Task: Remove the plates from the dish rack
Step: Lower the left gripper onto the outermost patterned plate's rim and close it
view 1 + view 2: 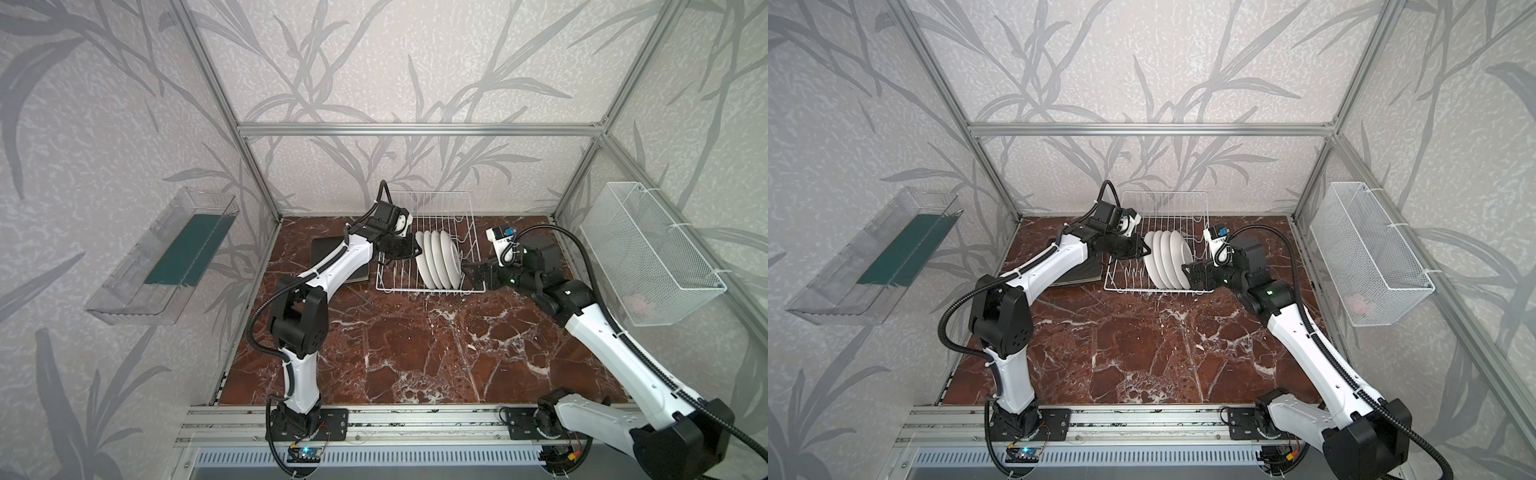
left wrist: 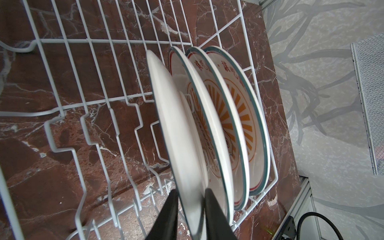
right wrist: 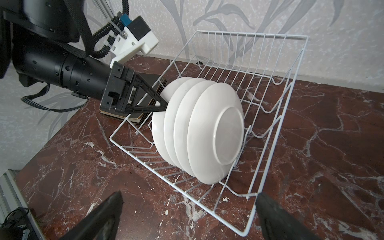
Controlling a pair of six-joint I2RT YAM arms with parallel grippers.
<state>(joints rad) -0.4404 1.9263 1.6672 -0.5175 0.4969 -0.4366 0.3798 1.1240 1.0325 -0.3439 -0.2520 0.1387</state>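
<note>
Several round white plates (image 1: pixel 438 259) stand on edge in a row in the white wire dish rack (image 1: pixel 432 203) at the back of the table. Their orange sunburst faces (image 2: pixel 239 116) show in the left wrist view. My left gripper (image 2: pixel 192 191) is closing on the rim of the leftmost round plate (image 2: pixel 174 124), one finger on each side; both top views show it (image 1: pixel 415 249) (image 1: pixel 1148 250) at the row's left end. My right gripper (image 3: pixel 189 194) is open and holds nothing, at the rack's front right corner (image 1: pixel 467 270). A stack of dark square plates (image 1: pixel 322 249) lies left of the rack.
A clear plastic tray (image 1: pixel 166 257) hangs on the left wall. A white mesh basket (image 1: pixel 648 249) with something pink in it hangs on the right wall. The red marble tabletop (image 1: pixel 415 353) stretches in front of the rack, between the two arm bases.
</note>
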